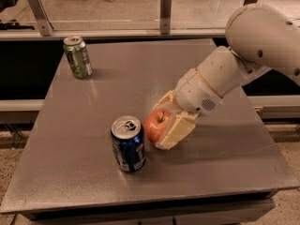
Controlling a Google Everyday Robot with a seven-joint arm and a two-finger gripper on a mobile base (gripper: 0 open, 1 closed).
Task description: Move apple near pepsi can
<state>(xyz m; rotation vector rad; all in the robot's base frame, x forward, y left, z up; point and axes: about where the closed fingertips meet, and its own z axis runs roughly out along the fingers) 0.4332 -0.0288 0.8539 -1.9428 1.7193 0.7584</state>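
Beside pepsi can [128, 144]: arm [220, 74] slanting down from upper right, gripper [161, 124] releasing apple [153, 125].

No lettering legible on pepsi can [128, 145] or green can [78, 57]

A green soda can [78, 56] is standing upright at the far left corner of the grey metal tabletop [126, 78], well apart from the hand [160, 124], which is sitting right of centre. Behind the tabletop, a rail [140, 32] is running across, carrying upright brackets [165, 8].
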